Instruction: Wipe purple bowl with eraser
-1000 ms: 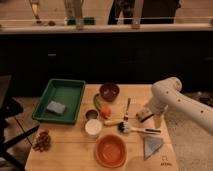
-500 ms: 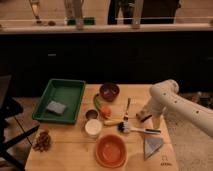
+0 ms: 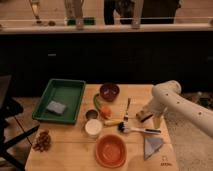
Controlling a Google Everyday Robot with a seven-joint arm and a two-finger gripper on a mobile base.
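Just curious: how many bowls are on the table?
2. The purple bowl sits back centre; the orange bowl front centre. The gripper is right of both, near the table's right edge. None looks hidden.

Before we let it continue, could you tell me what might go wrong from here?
The gripper sits low at the table's right, apart from the purple bowl. Crossing to it could sweep the fork or brush lying between. The bowl, unheld, may slide when wiped.
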